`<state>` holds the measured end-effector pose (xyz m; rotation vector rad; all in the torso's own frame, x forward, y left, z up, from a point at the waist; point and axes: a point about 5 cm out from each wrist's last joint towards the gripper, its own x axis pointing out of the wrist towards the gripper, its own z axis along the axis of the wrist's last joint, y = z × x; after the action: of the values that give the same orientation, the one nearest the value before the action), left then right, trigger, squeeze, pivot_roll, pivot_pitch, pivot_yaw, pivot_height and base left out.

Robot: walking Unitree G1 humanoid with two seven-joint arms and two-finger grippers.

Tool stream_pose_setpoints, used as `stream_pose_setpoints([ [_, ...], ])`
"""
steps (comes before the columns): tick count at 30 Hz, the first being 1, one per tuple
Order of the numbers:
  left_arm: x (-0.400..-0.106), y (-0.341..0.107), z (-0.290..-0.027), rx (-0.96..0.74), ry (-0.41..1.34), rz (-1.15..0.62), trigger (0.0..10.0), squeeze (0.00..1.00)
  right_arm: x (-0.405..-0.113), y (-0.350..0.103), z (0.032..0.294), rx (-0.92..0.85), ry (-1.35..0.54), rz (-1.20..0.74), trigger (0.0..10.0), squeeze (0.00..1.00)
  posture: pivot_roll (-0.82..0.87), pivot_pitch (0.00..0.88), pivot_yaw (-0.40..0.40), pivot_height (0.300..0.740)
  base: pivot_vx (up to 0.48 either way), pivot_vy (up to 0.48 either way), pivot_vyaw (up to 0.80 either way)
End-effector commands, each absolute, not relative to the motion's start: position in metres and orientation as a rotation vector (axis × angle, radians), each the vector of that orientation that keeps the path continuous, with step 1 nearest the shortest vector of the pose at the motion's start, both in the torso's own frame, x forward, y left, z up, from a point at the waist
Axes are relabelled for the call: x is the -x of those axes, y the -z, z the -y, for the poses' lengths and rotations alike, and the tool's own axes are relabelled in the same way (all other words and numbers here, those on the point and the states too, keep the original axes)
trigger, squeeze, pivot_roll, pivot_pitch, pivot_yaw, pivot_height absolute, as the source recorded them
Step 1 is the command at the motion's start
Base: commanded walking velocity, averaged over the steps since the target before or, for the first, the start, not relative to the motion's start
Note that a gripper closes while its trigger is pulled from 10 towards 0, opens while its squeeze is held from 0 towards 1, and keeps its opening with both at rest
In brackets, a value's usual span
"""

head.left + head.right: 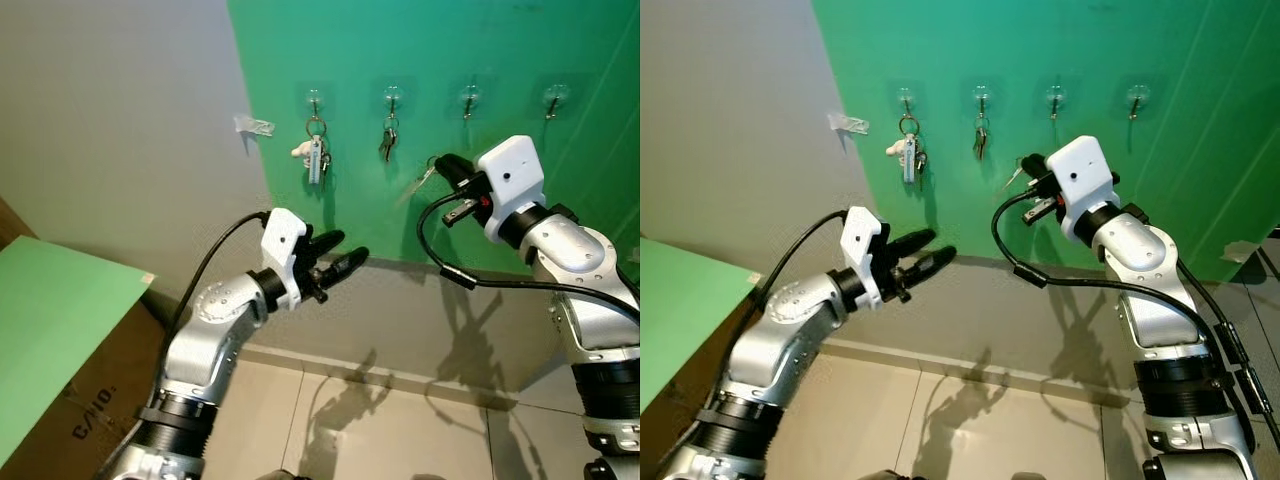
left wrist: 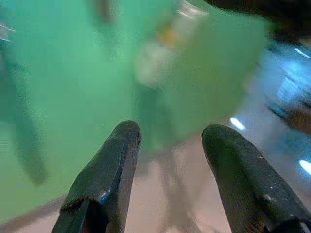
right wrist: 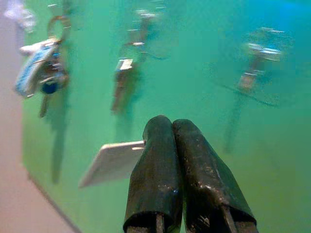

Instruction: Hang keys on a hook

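Note:
A green board [image 1: 440, 50] on the wall carries a row of hooks. The first hook [image 1: 314, 100] holds a key bunch [image 1: 316, 155] with white and blue tags. A smaller set of keys [image 1: 388, 143] hangs on the second hook. The third hook [image 1: 469, 98] and the fourth hook [image 1: 553, 97] are bare. My right gripper [image 1: 440, 163] is close to the board, below and left of the third hook, shut on a key with a white tag [image 3: 114, 162] that sticks out sideways. My left gripper [image 1: 348, 247] is open and holds nothing, below the first hook.
A cardboard box [image 1: 90, 410] topped by a green sheet [image 1: 50, 320] stands at the left. A strip of clear tape [image 1: 252, 125] is stuck to the grey wall. A black cable [image 1: 450, 270] loops under my right wrist. Below lies a tiled floor [image 1: 400, 430].

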<state>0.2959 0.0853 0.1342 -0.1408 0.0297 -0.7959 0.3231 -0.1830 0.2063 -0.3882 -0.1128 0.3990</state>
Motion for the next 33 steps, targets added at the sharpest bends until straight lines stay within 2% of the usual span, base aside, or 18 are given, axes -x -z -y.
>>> stream_pose_setpoints([
  [1,-0.294,-0.129,-0.092,0.111,0.638,0.002,10.0,0.0,-0.327,-0.212,0.185,0.335,-0.357,0.132,0.0,0.0,-0.26,0.005,0.126,0.74,0.0,0.0,0.0],
  [8,-0.276,-0.093,-0.091,0.062,0.509,-0.07,10.0,0.0,-0.331,-0.211,0.187,0.243,-0.303,0.135,0.0,0.0,-0.26,0.0,0.132,0.74,0.0,0.0,0.0],
  [12,-0.266,-0.072,-0.1,0.039,0.452,-0.113,10.0,0.0,-0.327,-0.219,0.178,0.158,-0.382,0.143,0.0,0.0,-0.26,0.0,0.137,0.74,0.0,0.0,0.0],
  [22,-0.261,-0.069,-0.102,0.001,0.401,-0.047,10.0,0.0,-0.324,-0.245,0.171,0.049,-0.455,0.195,0.0,0.0,-0.27,0.0,0.134,0.74,0.0,0.0,0.0],
  [29,-0.268,-0.07,-0.103,0.006,0.396,-0.032,10.0,0.0,-0.326,-0.246,0.187,-0.018,-0.391,0.183,0.0,0.0,-0.27,0.0,0.131,0.74,0.0,0.0,0.0],
  [33,-0.268,-0.069,-0.101,-0.001,0.401,-0.032,10.0,0.0,-0.327,-0.245,0.186,-0.044,-0.383,0.175,0.0,0.0,-0.27,0.0,0.131,0.74,0.0,0.0,0.0],
])
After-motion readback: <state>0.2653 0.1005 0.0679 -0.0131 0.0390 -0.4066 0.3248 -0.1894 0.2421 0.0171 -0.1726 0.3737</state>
